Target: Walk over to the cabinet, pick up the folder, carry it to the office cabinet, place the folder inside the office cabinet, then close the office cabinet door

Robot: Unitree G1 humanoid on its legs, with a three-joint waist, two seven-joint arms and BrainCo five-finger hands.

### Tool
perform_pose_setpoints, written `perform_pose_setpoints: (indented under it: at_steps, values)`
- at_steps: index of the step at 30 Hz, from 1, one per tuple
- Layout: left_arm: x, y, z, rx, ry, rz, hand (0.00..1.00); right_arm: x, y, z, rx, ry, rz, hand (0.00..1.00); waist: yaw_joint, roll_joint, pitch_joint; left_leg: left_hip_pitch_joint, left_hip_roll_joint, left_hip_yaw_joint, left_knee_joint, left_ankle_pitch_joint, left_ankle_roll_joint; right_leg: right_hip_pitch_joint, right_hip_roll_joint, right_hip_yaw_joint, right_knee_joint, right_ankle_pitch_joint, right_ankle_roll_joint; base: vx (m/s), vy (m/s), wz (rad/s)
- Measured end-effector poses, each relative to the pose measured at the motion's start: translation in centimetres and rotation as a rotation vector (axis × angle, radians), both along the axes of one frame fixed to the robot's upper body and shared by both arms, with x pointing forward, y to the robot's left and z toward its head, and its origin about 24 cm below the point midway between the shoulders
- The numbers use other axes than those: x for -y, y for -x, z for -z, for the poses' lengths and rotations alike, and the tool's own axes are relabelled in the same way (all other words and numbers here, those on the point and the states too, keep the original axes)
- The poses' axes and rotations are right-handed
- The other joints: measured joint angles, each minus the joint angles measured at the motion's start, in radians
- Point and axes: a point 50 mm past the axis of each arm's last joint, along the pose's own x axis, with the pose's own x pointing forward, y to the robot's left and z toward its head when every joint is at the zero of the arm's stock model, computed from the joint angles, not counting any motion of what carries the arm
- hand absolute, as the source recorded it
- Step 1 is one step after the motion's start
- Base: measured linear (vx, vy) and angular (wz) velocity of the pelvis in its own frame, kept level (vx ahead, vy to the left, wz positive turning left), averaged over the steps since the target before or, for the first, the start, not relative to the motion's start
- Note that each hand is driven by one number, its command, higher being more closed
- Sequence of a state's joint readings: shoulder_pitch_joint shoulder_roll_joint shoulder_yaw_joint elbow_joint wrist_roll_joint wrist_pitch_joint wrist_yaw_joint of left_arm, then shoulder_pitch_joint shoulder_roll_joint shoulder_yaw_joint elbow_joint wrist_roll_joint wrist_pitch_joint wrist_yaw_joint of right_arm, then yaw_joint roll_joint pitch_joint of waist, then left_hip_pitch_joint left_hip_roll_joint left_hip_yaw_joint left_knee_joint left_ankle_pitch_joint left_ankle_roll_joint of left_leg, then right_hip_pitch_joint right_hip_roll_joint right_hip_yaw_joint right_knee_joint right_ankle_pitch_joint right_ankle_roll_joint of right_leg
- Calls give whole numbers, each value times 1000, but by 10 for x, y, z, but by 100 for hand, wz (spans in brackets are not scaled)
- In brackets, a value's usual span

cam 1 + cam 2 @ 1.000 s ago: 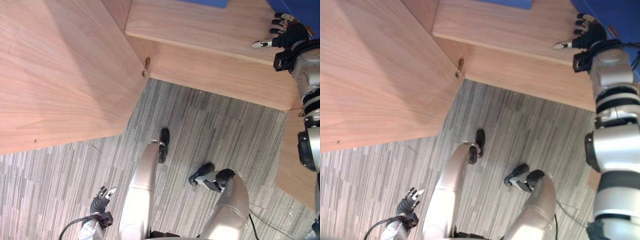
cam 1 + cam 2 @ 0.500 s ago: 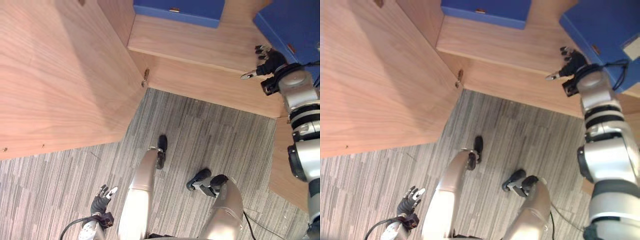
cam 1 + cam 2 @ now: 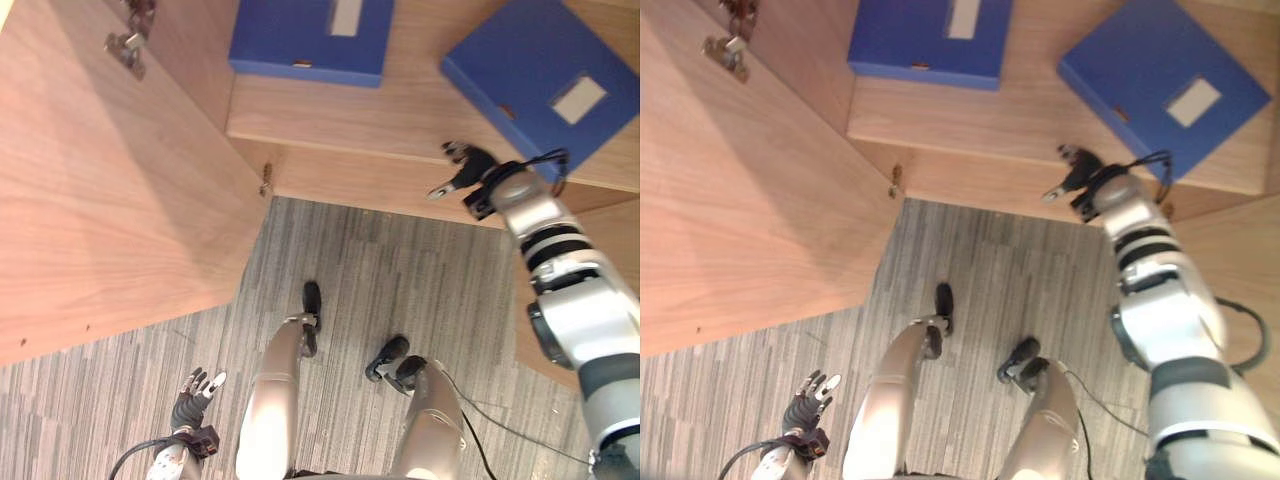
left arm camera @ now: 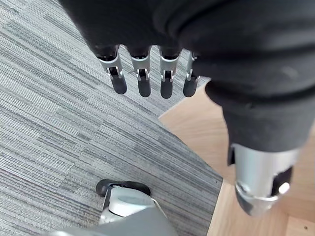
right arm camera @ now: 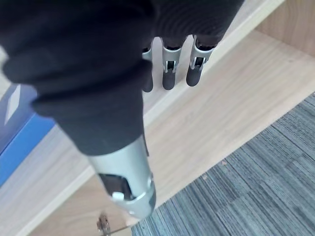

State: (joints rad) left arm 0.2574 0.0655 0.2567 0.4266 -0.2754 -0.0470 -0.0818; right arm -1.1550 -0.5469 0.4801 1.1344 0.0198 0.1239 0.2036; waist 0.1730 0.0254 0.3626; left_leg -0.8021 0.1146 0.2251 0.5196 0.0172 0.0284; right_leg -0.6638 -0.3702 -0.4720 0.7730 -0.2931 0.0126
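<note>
Two blue folders lie flat on the open cabinet's shelf (image 3: 400, 115): one at the back middle (image 3: 310, 40), the other turned at an angle on the right (image 3: 555, 85). My right hand (image 3: 462, 170) hangs open in front of the shelf's front edge, just below and left of the angled folder's near corner, not touching it. In the right wrist view its fingers (image 5: 169, 73) point straight at the shelf edge, with a blue folder (image 5: 15, 123) off to the side. My left hand (image 3: 195, 395) hangs open low over the carpet, its fingers (image 4: 143, 78) straight and holding nothing.
The cabinet's wooden door (image 3: 110, 200) stands swung wide open on the left, hinges (image 3: 125, 45) showing near its top. The cabinet's other open door borders the right. Grey striped carpet (image 3: 400, 270) lies in front of the cabinet.
The camera has tilted up, bringing both folders and more of the shelf into view. My right hand has drawn back from the shelf top to its front edge. The left hand hangs as before.
</note>
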Motion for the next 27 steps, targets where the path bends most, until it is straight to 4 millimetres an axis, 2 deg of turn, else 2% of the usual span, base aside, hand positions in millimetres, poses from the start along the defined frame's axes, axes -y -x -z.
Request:
perform_pose_setpoints:
  at_steps: [1,3,4,6,7,8,9,11,12,15,17,20,22,27]
  values:
    - [0,0,0,-1,0,0,0,-8,2,21,-53,-14,-12,0,-4,-4,-2,37,1,3,-35,11,-3,34,12,-8,-34,11,3,49,-71,-15]
    - [-1,2,2,-10,1,-6,0,-31,18,88,-232,-69,-35,0,-14,-19,-13,145,2,9,-133,39,-19,132,41,-30,-120,33,4,83,-109,-12]
    - [-1,3,3,-14,3,-8,0,-38,24,103,-272,-97,-39,0,-18,-23,-17,170,3,9,-155,45,-22,157,51,-36,-142,37,5,97,-116,-9]
    - [0,4,6,-33,10,-11,0,-68,55,165,-429,-199,-55,0,-21,-45,-48,256,12,11,-232,67,-38,238,88,-54,-221,53,5,145,-136,-9]
    - [1,5,7,-42,15,-13,0,-77,65,179,-468,-225,-60,0,-21,-51,-60,276,16,12,-249,73,-44,260,97,-65,-241,58,5,192,-144,-9]
    - [3,6,9,-56,25,-16,0,-93,86,206,-545,-287,-59,0,-21,-62,-80,321,23,13,-295,87,-54,305,121,-82,-289,68,5,166,-116,-6]
    - [4,6,11,-61,31,-18,0,-100,97,218,-582,-318,-55,0,-20,-66,-92,341,27,13,-317,95,-61,326,134,-89,-314,74,5,170,-113,-4]
    - [12,5,16,-82,55,-20,0,-120,141,258,-699,-480,28,0,-18,-85,-145,413,37,11,-411,131,-84,391,176,-108,-389,87,3,166,-110,3]
    - [15,4,19,-95,62,-18,0,-122,151,266,-722,-516,60,0,-19,-87,-158,429,37,9,-433,140,-87,404,183,-117,-402,87,3,152,-102,14]
    - [31,-3,31,-162,92,-11,0,-123,202,300,-816,-634,252,0,-23,-91,-191,508,44,3,-496,158,-97,484,210,-143,-455,89,4,125,-79,12]
    - [35,-7,33,-176,86,-27,0,-109,237,319,-859,-680,437,0,-34,-88,-219,565,43,8,-521,159,-99,549,223,-152,-496,97,15,94,-36,4]
    - [42,-3,38,-201,96,-49,0,-84,265,330,-818,-743,660,0,-57,-86,-256,641,36,25,-571,165,-108,613,235,-145,-549,115,28,85,30,-10]
    - [45,3,44,-239,104,-58,0,-74,278,334,-798,-786,774,0,-68,-83,-277,682,30,41,-597,166,-110,639,236,-131,-567,122,35,48,42,-19]
    - [45,13,52,-296,125,-97,0,-59,295,338,-698,-958,1066,0,-88,-58,-291,726,30,57,-606,164,-114,688,256,-105,-623,154,39,4,17,-14]
